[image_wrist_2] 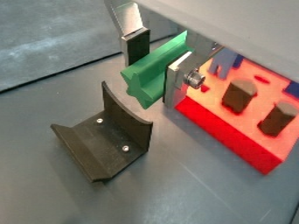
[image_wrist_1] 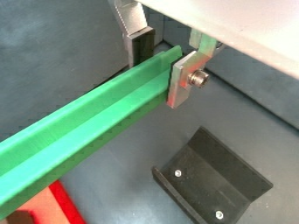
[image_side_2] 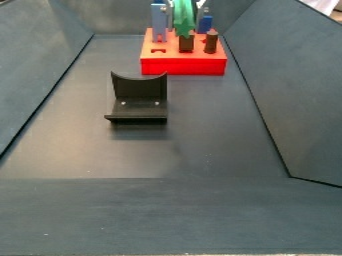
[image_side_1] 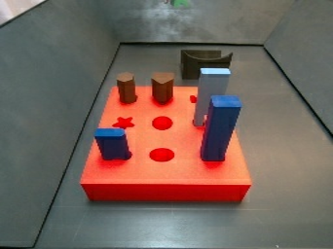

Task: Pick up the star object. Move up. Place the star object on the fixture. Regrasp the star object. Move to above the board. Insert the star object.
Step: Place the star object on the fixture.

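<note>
Wrist views: the tool (image_wrist_1: 163, 66) is clenched on the star object (image_wrist_1: 87, 131), a long green ridged bar. One dark pad (image_wrist_1: 142, 45) and one silver finger plate with its screw (image_wrist_1: 187, 77) press against opposite flanks near one end of the bar. The bar's long axis runs away from the fingers, roughly level and crosswise to them, not hanging downward. The same grip appears in a wrist view from the bar's end (image_wrist_2: 156, 72), with the tool (image_wrist_2: 158, 61) closed around it.

The fixture (image_wrist_2: 105, 140), a dark block with a curved notch in its top, stands on the table below and just beside the held bar, clearly apart from it. The notch is empty. The board (image_wrist_2: 239, 122), a red slab with brown pegs, lies just beyond the fixture.

Side views: in a side view the fixture (image_side_2: 138, 98) sits toward 6 o'clock of the board (image_side_2: 183, 62). Green shows above the board near 12 o'clock (image_side_2: 203, 22), probably the bar held aloft; the tool itself cannot be made out there. In a side view the fixture (image_side_1: 204, 61) stands at 12 o'clock of the board (image_side_1: 163, 156).

Judgement: the bar is carried clear of the table, and placing it on the fixture is the step at hand. This turns on lowering the bar into the notch beneath it.
</note>
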